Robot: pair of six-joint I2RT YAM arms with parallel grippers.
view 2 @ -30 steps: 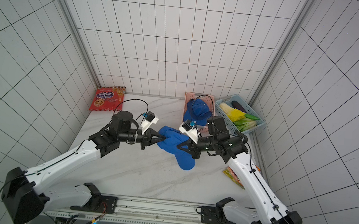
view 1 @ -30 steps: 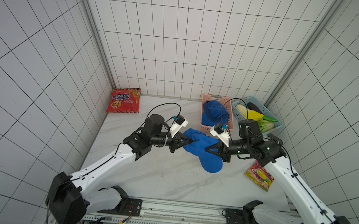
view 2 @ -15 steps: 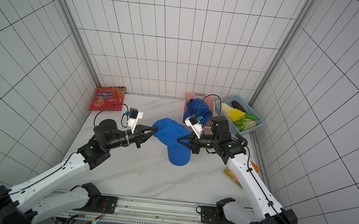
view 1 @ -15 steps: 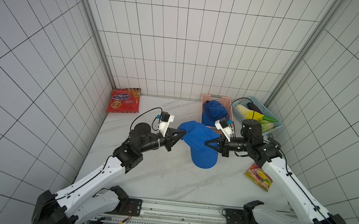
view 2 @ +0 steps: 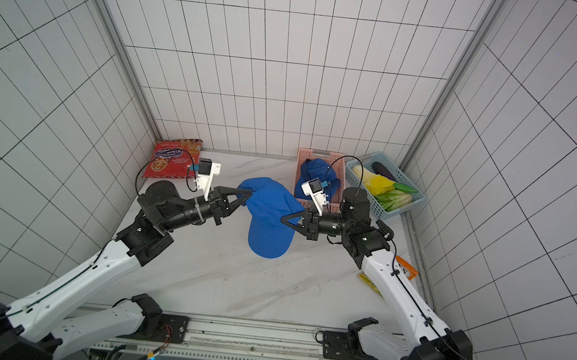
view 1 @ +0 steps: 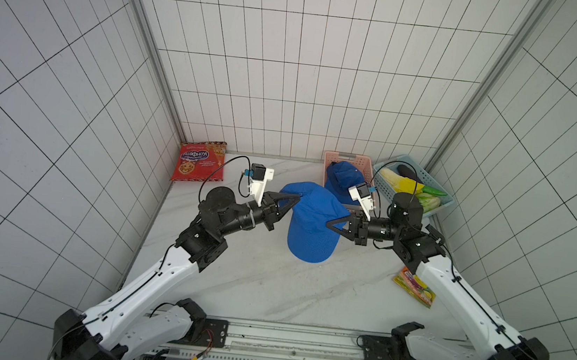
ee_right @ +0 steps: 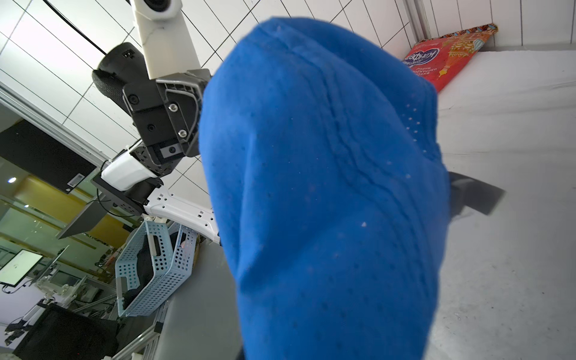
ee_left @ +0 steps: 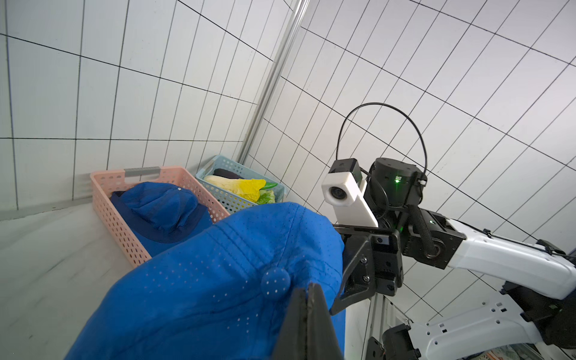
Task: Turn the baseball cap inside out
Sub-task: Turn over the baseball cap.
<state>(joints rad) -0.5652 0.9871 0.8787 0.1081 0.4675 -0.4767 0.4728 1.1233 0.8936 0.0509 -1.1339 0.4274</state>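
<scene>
The blue baseball cap hangs above the marble table between my two arms, brim down toward the table's front. My left gripper is shut at the crown; in the left wrist view its fingertips press together right beside the cap's top button. From the opposite side, my right gripper is shut on the cap's side edge. The cap fills the right wrist view and hides that gripper's jaws.
A pink basket holding another blue cap stands at the back, next to a light blue basket of vegetables. A red snack bag leans in the back left corner. A yellow packet lies near the right arm.
Both arms have lifted the cap higher above the table. It now hangs brim down between them. The left arm has risen more than the right.
</scene>
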